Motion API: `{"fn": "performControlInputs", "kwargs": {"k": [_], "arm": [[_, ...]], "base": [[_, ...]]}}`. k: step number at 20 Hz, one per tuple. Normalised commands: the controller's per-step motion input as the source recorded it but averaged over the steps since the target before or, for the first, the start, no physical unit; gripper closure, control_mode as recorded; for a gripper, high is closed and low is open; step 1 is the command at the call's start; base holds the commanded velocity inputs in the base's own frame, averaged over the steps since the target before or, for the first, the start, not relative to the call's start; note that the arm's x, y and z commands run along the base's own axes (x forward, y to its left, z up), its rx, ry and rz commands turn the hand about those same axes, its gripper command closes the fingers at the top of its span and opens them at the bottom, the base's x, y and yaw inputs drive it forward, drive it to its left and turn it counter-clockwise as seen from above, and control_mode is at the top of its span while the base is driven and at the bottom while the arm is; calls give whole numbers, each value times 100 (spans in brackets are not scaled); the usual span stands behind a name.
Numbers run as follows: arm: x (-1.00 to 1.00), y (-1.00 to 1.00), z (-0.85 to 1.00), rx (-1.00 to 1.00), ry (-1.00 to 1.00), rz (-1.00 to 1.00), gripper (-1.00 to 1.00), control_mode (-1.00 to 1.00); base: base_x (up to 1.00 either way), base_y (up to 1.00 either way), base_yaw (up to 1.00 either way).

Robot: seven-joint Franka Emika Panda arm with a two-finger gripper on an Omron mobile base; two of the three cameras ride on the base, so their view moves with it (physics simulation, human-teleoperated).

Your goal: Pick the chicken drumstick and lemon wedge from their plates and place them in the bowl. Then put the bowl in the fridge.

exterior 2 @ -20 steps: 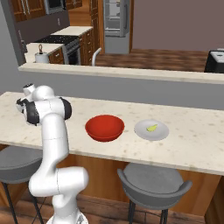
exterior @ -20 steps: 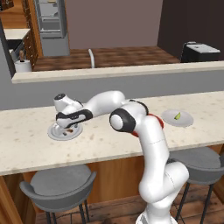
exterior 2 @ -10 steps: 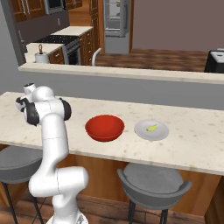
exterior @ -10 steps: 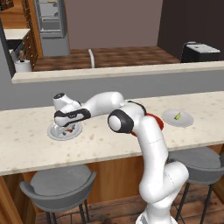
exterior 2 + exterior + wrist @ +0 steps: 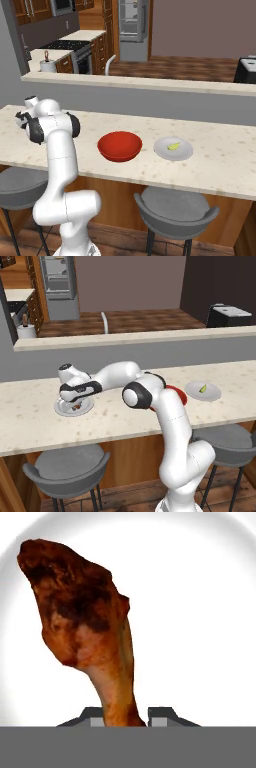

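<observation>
Plate bears chicken drumstick, bone between jaws.

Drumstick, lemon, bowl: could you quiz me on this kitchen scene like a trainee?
1. True or false: the lemon wedge lies in the red bowl.
2. What is the gripper closed around?
3. Which sits between the two plates: A) stool, B) bowl, C) fridge?

Key:
1. False; it lies on its own plate, and the bowl is empty.
2. The thin end of the chicken drumstick.
3. B.
</observation>
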Motion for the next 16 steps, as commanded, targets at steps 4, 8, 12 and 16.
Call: {"fn": "performControlInputs", "kwargs": {"k": [4,8,12,16], "arm": [[-15,-19,-16,2,0,0,100,-100],[-14,-22,6,4,-2,0,100,-100],[-19,-23,26,9,0,0,100,-100],[-26,-26,31,8,-6,0,100,-100]], "base": [[0,0,0],[0,0,0],[0,0,0],[0,0,0]]}}
